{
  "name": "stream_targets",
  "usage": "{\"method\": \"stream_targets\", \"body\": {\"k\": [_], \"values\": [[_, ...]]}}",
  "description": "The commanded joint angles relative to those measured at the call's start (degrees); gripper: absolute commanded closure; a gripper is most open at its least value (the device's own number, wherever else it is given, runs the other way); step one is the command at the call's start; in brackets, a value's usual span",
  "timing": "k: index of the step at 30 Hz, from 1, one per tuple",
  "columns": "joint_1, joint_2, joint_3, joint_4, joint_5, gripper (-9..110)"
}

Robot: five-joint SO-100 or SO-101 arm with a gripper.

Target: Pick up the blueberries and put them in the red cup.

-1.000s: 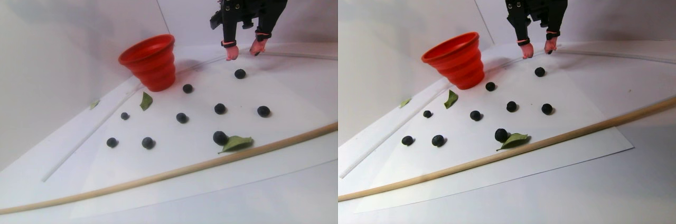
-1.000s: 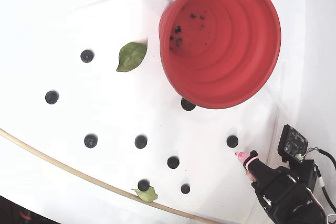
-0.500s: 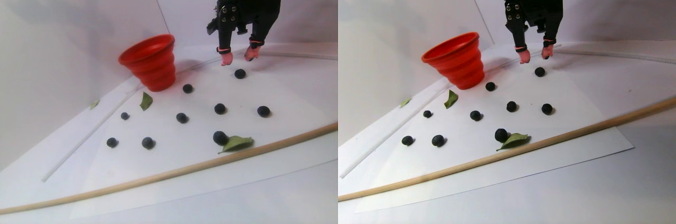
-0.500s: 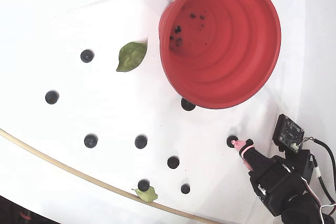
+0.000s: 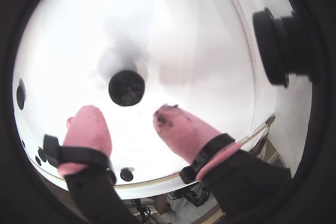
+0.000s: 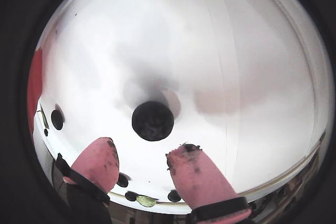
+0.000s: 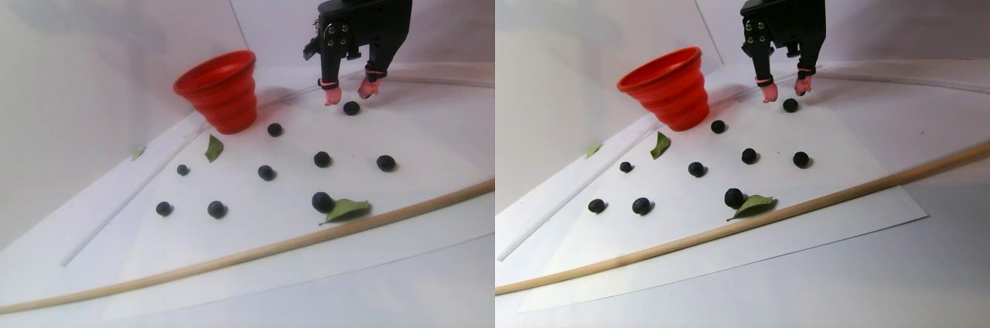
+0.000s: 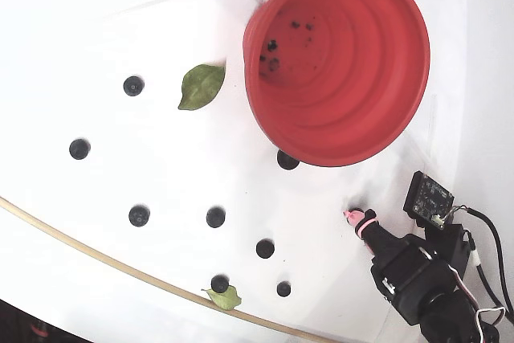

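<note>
My end effector (image 6: 143,163) hangs spread wide so its pink fingertips (image 6: 195,169) can straddle the blueberry (image 6: 153,120) just ahead on the surface (image 6: 220,51); red cup (image 7: 217,90) waits off left.

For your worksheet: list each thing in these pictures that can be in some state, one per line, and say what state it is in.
gripper: open, pink fingertips either side of a berry, holding nothing.
nearest blueberry: on the white sheet, not yet gripped.
other blueberries: scattered loose on the sheet, outside the cup.
red cup: upright, open, only dark specks inside, no berries.
leaf: lying flat beside the cup.
wooden stick: lying along the sheet's near edge.
</note>
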Motion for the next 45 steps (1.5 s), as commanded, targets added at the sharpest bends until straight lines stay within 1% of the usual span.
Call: {"method": "stream_targets", "body": {"k": [1, 27, 45], "values": [[-0.7, 1.05, -2.81, -1.41, -1.05, 83], [-0.79, -2.11, -3.25, -2.64, -2.64, 82], [-0.7, -5.01, -4.04, -5.54, -3.08, 83]]}}
